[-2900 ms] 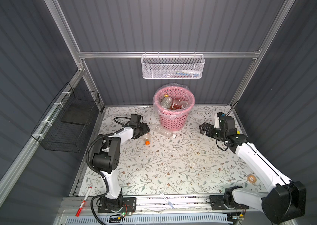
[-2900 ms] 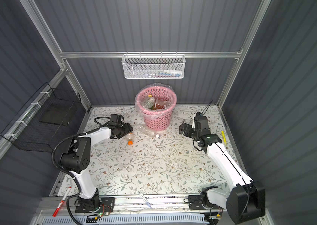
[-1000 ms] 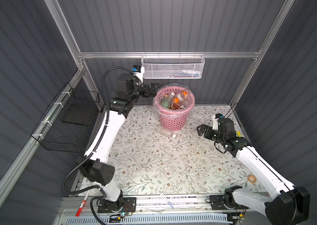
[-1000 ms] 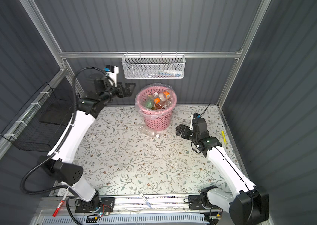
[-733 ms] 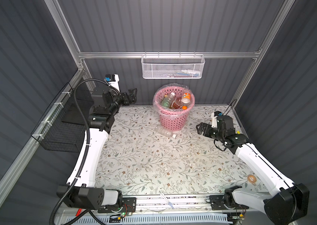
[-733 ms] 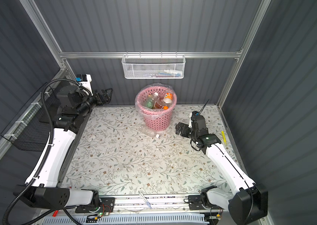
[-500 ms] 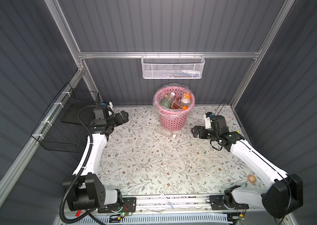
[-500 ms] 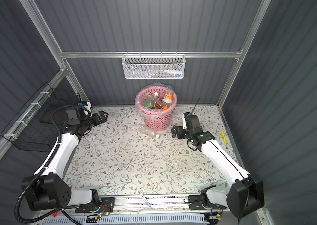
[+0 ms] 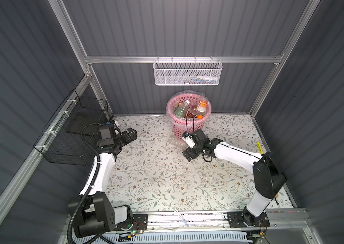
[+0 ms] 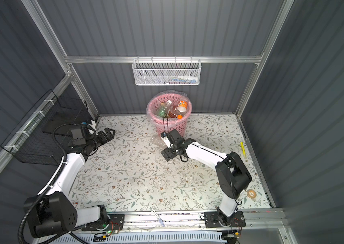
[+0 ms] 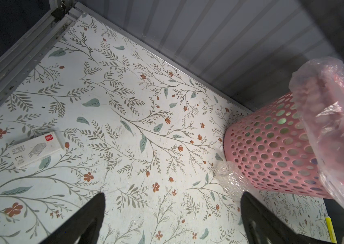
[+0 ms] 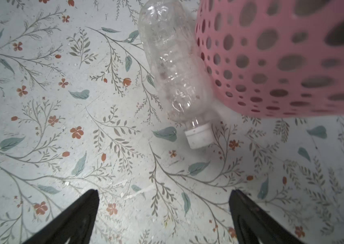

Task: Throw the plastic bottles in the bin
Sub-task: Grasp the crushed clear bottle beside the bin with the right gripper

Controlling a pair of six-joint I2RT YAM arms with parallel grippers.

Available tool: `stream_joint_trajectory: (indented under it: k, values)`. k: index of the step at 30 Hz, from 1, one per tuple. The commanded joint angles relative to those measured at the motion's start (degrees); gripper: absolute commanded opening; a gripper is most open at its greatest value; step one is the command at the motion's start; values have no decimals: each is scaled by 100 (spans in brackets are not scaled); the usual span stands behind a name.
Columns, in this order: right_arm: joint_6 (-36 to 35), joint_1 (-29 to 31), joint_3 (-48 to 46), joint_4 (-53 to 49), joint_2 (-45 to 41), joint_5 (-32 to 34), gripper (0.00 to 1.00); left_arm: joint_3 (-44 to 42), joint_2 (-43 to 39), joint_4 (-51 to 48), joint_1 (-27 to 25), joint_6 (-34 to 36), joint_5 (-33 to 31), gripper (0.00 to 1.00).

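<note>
Bottles (image 9: 188, 108) sat piled in the pink bin (image 9: 188, 126) by the back wall, while one clear bottle (image 12: 175, 69) lay on its side against the bin's base. Right gripper (image 12: 164, 191) hovered near its white cap (image 12: 198, 135), spread wide and holding nothing. Left gripper (image 11: 173, 194) gaped empty too.

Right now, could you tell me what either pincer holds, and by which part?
Nothing is held: left pincer and right pincer both stand open and empty.
</note>
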Motion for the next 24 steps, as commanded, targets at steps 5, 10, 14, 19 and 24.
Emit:
stream_joint_trajectory:
  k: [5, 10, 14, 19, 24]
  values:
    - [-830, 182, 610, 1008, 902, 548, 95, -96, 2, 201, 102, -97, 161, 100]
    - [-1044, 264, 1104, 1218, 1574, 862, 94, -131, -24, 209, 124, -90, 148, 100]
    - [-1125, 290, 1540, 1023, 2079, 917, 93, -133, -15, 210, 140, -90, 167, 100]
    - [-1147, 310, 1740, 811, 2278, 591, 88, -130, -8, 212, 150, -64, 171, 100]
    - [-1121, 415, 1617, 709, 2126, 438, 73, -123, 18, 234, 159, -81, 200, 100]
